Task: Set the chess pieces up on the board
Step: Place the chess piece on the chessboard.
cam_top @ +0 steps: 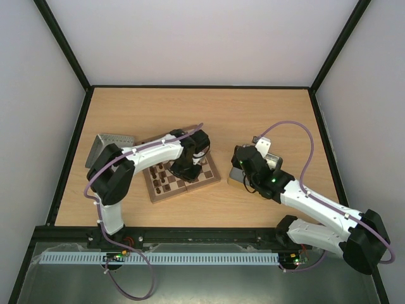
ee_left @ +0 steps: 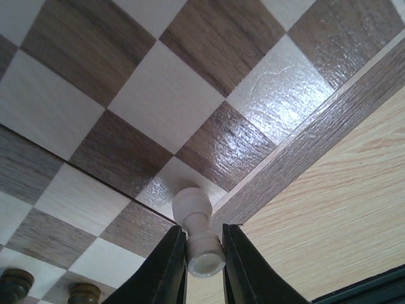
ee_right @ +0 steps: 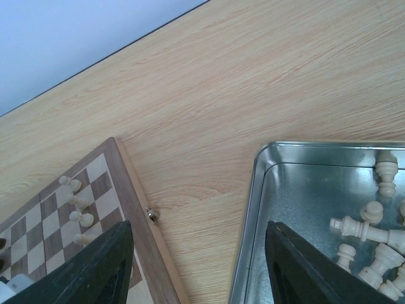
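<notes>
Board (cam_top: 166, 192) partly under left arm (cam_top: 155, 152), tin (ee_right: 297, 190) cropped at frame edge — two dark pieces (ee_left: 83, 292) cut off.

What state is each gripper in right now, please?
Left gripper: closed on a pale pawn.
Right gripper: open, holding nothing.

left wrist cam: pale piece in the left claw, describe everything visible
The pale piece is a small cream chessman, apparently turned wood, slightly glossy: a rounded wider end toward the board, a narrow waist, a flat-ended collar nearest the camera. The left claw is shut on that collar, one dark finger each side. The piece sits over a cream edge square beside the brown border; contact with the square and its rank cannot be told.
</notes>
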`<state>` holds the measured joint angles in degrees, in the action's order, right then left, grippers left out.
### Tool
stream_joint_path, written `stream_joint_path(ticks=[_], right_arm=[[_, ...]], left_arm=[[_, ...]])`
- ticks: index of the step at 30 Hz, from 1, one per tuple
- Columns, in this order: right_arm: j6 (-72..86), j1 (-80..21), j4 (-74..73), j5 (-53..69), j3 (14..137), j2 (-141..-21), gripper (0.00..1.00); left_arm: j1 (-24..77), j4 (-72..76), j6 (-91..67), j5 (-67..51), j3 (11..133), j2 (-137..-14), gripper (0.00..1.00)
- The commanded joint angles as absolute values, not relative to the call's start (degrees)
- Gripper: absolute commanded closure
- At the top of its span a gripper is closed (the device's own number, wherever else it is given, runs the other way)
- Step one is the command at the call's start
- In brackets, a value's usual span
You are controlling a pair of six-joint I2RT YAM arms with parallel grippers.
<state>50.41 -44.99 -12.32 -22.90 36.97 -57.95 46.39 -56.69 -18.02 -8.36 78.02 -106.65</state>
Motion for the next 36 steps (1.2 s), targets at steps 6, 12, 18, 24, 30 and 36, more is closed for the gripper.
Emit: stream_joint_path(ticks=[6,12,18,24,30,36], right_arm=[[51.10,-44.61,-10.81,-24.81,36.25,-56.98,0.44],[51.71,-44.60,-10.96,-24.26,35.98,-57.00,0.44],[51.99,-44.65,-10.90,-23.84,35.77,-57.04,0.44],[52.06,-44.63,-10.82,-23.47,35.59,-57.21,0.44],[52.03,-44.65,-10.74,-23.38,35.45,-57.13,0.43],[52.03,-44.58,-10.54,-23.13,35.36,-57.30,0.44]], left_arm=[[46.71,-54.46,-20.12,-6.77,76.82,-105.80,0.61],[46.73,-50.27,-22.93,-6.53,73.37,-102.67,0.67],[46.79,-45.99,-27.00,-5.10,70.97,-99.17,0.71],[47.26,-43.73,-28.64,-4.97,69.18,-97.26,0.73],[47.98,-44.65,-28.41,-5.04,69.28,-98.55,0.74],[48.57,-44.82,-28.30,-4.95,69.22,-99.72,0.69]])
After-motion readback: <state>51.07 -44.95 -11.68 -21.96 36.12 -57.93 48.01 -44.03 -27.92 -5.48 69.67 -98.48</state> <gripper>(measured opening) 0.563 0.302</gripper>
